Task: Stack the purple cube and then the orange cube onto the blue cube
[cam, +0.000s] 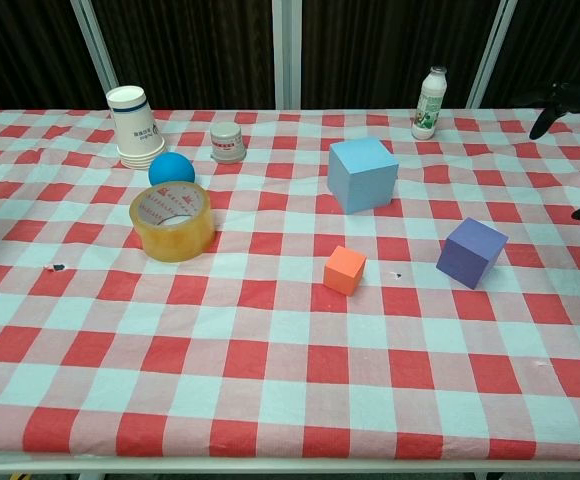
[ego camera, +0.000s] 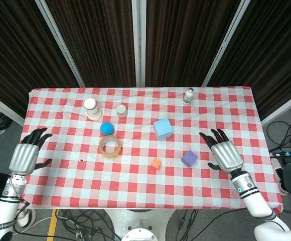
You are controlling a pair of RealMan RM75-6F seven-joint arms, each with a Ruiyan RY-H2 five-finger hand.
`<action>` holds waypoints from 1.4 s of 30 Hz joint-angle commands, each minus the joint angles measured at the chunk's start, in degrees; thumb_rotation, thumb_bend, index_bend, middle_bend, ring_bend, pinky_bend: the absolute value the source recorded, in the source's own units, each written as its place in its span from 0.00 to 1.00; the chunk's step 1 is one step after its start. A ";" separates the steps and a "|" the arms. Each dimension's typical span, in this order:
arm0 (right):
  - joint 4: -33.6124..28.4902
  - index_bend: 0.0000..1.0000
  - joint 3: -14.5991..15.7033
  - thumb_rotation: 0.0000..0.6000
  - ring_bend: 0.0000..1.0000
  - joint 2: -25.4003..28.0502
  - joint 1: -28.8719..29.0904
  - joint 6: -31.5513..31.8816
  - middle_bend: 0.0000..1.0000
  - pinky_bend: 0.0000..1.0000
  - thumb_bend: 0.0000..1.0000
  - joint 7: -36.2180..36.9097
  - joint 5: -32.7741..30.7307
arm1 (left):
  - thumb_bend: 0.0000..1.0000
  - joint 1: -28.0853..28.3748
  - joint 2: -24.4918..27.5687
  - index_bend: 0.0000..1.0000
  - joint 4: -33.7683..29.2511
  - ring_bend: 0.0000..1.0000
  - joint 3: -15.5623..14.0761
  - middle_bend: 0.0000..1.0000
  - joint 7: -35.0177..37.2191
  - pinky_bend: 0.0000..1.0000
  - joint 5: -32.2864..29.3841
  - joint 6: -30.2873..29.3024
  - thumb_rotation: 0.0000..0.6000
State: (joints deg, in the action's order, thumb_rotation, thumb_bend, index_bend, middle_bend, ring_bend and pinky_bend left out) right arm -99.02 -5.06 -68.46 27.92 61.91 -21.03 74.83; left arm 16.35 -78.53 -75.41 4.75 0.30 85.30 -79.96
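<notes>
The light blue cube point(ego camera: 163, 128) point(cam: 362, 174) stands right of the table's centre. Nearer the front, the purple cube point(ego camera: 189, 158) point(cam: 471, 252) lies to its right and the small orange cube point(ego camera: 156, 163) point(cam: 344, 270) sits almost straight in front of it. All three rest apart on the checked cloth. My right hand point(ego camera: 224, 152) hovers open, fingers spread, just right of the purple cube; only its dark fingertips point(cam: 568, 100) show at the chest view's right edge. My left hand point(ego camera: 27, 152) is open near the table's left edge, far from the cubes.
A roll of tape point(ego camera: 110, 146) point(cam: 173, 221) and a blue ball point(ego camera: 107, 128) point(cam: 171, 169) lie left of centre. Stacked paper cups point(ego camera: 91, 109) point(cam: 135, 125), a small jar point(ego camera: 121, 110) point(cam: 228, 142) and a little bottle point(ego camera: 188, 95) point(cam: 429, 103) stand along the back.
</notes>
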 commanded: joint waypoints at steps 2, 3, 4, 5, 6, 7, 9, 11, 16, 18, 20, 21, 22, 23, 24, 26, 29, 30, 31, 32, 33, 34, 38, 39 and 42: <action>1.42 0.00 0.37 1.00 0.00 0.50 1.30 -2.17 0.22 0.00 0.07 -0.57 0.38 | 0.11 -0.03 0.24 0.29 -0.23 0.16 -0.06 0.25 0.38 0.29 0.08 0.00 1.00; 1.74 0.00 0.45 1.00 0.00 0.57 1.62 -2.74 0.22 0.00 0.07 -0.64 0.45 | 0.11 -0.04 0.28 0.29 -0.27 0.16 -0.03 0.25 0.46 0.29 0.04 -0.01 1.00; 2.11 0.00 0.64 1.00 0.00 0.71 2.03 -3.55 0.22 0.00 0.07 -0.74 0.59 | 0.11 -0.06 0.33 0.29 -0.36 0.16 0.03 0.25 0.55 0.29 -0.01 -0.05 1.00; 2.35 0.00 0.81 1.00 0.00 0.84 2.39 -4.24 0.22 0.00 0.07 -0.69 0.83 | 0.11 -0.07 0.37 0.29 -0.42 0.16 0.07 0.25 0.62 0.29 -0.03 -0.10 1.00; 2.58 0.00 0.98 1.00 0.00 0.97 2.78 -4.97 0.22 0.00 0.07 -0.52 1.20 | 0.11 -0.10 0.41 0.29 -0.45 0.16 0.09 0.25 0.71 0.29 -0.04 -0.16 1.00; 2.96 0.00 1.27 1.00 0.00 1.21 3.35 -6.02 0.22 0.00 0.07 -0.25 1.84 | 0.11 -0.11 0.45 0.29 -0.50 0.16 0.15 0.25 0.83 0.29 -0.09 -0.18 1.00; 3.57 0.00 1.71 1.00 0.00 1.66 4.34 -7.69 0.23 0.00 0.07 0.24 3.07 | 0.11 -0.05 0.48 0.29 -0.48 0.16 0.24 0.25 0.97 0.29 -0.20 -0.07 1.00; 4.38 0.00 2.10 1.00 0.00 1.99 5.57 -9.46 0.24 0.00 0.07 0.84 4.60 | 0.11 -0.02 0.48 0.29 -0.27 0.16 0.31 0.25 1.08 0.29 -0.40 0.10 1.00; 7.53 0.00 2.70 1.00 0.00 1.32 8.86 -13.50 0.25 0.00 0.07 2.57 8.09 | 0.11 -0.19 0.38 0.29 0.39 0.16 0.52 0.24 1.56 0.29 -1.23 0.45 1.00; 9.23 0.00 2.98 1.00 0.00 0.73 10.10 -14.92 0.25 0.00 0.07 3.28 9.42 | 0.11 -0.10 0.33 0.29 0.64 0.16 0.56 0.25 1.61 0.29 -1.29 0.62 1.00; 11.62 0.00 3.25 1.00 0.00 -0.33 11.52 -16.14 0.25 0.00 0.07 4.49 11.21 | 0.11 -0.01 0.23 0.29 1.00 0.16 0.59 0.25 1.65 0.29 -1.14 0.56 1.00; 12.60 0.00 3.41 1.00 0.00 -0.82 12.08 -16.61 0.25 0.00 0.07 5.17 11.96 | 0.11 -0.04 0.17 0.29 1.15 0.16 0.55 0.25 1.66 0.29 -1.09 0.50 1.00; 13.73 0.00 3.65 1.00 0.00 -1.45 12.79 -17.20 0.25 0.00 0.07 6.27 12.90 | 0.11 -0.14 0.12 0.29 1.32 0.16 0.45 0.25 1.70 0.29 -1.07 0.45 1.00; 14.49 0.00 3.84 1.00 0.00 -1.93 13.28 -17.55 0.25 0.00 0.07 7.21 13.60 | 0.11 -0.23 0.09 0.29 1.46 0.16 0.37 0.25 1.73 0.29 -1.09 0.43 1.00; 15.22 0.00 4.06 1.00 0.00 -2.40 13.75 -17.78 0.25 0.00 0.07 8.12 14.38 | 0.11 -0.30 0.08 0.29 1.62 0.16 0.31 0.25 1.73 0.29 -1.13 0.43 1.00; 16.81 0.00 4.59 1.00 0.00 -3.47 14.76 -18.05 0.26 0.00 0.07 9.97 16.21 | 0.11 -0.35 0.06 0.29 1.79 0.16 0.38 0.25 1.74 0.29 -1.25 0.40 1.00; 18.63 0.00 5.18 1.00 0.00 -4.84 15.84 -17.95 0.26 0.00 0.07 12.01 18.13 | 0.11 -0.45 -0.01 0.29 2.14 0.16 0.41 0.25 1.94 0.29 -1.28 0.26 1.00; 19.03 0.00 5.33 1.00 0.00 -5.16 16.10 -17.94 0.26 0.00 0.08 12.51 18.49 | 0.11 -0.50 -0.02 0.29 2.26 0.16 0.33 0.25 2.06 0.29 -1.24 0.27 1.00; 19.47 0.00 5.51 1.00 0.00 -5.50 16.40 -17.99 0.26 0.00 0.08 13.07 18.84 | 0.11 -0.56 -0.03 0.29 2.43 0.16 0.22 0.25 2.19 0.29 -1.17 0.29 1.00; 19.76 0.00 5.65 1.00 0.00 -5.72 16.59 -18.03 0.26 0.00 0.08 13.40 19.03 | 0.11 -0.59 -0.05 0.29 2.54 0.16 0.16 0.25 2.28 0.29 -1.13 0.29 1.00; 20.06 0.00 5.78 1.00 0.00 -5.95 16.72 -18.03 0.26 0.00 0.08 13.67 19.17 | 0.11 -0.58 -0.07 0.29 2.60 0.16 0.15 0.25 2.35 0.29 -1.11 0.30 1.00; 20.47 0.01 5.95 1.00 0.00 -6.27 16.84 -17.97 0.26 0.00 0.08 13.92 19.31 | 0.11 -0.48 -0.10 0.29 2.55 0.16 0.28 0.25 2.34 0.29 -1.20 0.40 1.00; 21.85 0.04 6.46 1.00 0.02 -7.45 17.06 -17.58 0.30 0.00 0.09 14.72 19.71 | 0.11 -0.38 -0.15 0.29 2.54 0.16 0.53 0.25 2.32 0.29 -1.61 0.69 1.00; 22.17 0.05 6.54 1.00 0.02 -7.73 17.10 -17.48 0.31 0.00 0.09 14.82 19.74 | 0.11 -0.36 -0.16 0.29 2.51 0.16 0.55 0.25 2.28 0.29 -1.71 0.82 1.00; 23.23 0.08 6.74 1.00 0.05 -8.71 17.15 -17.07 0.34 0.00 0.10 15.12 19.78 | 0.11 -0.08 -0.32 0.29 2.46 0.16 0.81 0.25 2.11 0.29 -2.14 1.38 1.00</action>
State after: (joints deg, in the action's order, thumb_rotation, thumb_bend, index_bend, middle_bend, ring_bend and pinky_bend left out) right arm -76.00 1.58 -76.94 45.03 44.71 -6.03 94.57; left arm 16.18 -78.79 -72.93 5.48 2.46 83.28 -78.70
